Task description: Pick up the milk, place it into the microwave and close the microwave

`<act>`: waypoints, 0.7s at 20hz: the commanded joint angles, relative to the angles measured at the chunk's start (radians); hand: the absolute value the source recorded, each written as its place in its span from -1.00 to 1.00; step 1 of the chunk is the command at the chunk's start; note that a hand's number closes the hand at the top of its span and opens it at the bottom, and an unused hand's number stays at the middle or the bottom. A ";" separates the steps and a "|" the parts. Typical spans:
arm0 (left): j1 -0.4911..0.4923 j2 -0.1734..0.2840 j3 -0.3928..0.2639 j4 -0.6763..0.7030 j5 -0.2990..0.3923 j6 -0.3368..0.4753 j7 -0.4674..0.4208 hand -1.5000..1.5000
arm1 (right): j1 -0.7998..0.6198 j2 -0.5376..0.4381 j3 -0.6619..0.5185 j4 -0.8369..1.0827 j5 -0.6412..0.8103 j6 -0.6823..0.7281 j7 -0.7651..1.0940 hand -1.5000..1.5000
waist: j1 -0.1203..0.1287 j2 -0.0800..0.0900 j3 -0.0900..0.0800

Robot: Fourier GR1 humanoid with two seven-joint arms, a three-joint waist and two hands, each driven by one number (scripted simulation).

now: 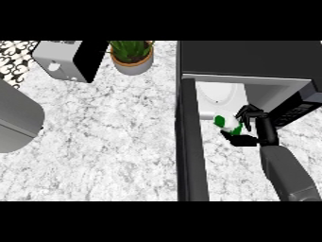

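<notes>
The microwave [261, 61] stands at the upper right, black on top, with its door [190, 142] swung open toward me. Its pale cavity shows a white turntable plate [216, 94]. My right hand [250, 127] reaches in at the cavity's mouth, fingers curled round a white and green milk carton [224, 122] that lies tilted and is partly hidden by the hand. The carton sits just at the front edge of the cavity floor. My left hand does not show in the head view.
A toaster [69, 59] stands at the upper left beside a potted plant [131, 56]. A large grey rounded object [6, 118] fills the left edge. The marble counter [107, 142] spreads between them and the open door.
</notes>
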 commanded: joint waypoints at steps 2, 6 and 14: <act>-0.025 0.024 0.002 -0.022 0.021 0.008 0.018 -1.00 | -0.205 -0.129 -0.029 0.003 0.006 -0.124 0.191 1.00 | 0.072 0.044 0.014; -0.038 0.038 0.008 -0.007 0.025 0.004 0.018 -1.00 | -0.187 -0.121 -0.046 -0.011 -0.014 -0.142 0.179 1.00 | 0.088 0.048 0.014; -0.056 0.044 0.001 0.017 0.035 0.006 0.025 -1.00 | -0.146 -0.124 -0.049 -0.052 -0.023 -0.162 0.163 1.00 | 0.120 0.053 0.013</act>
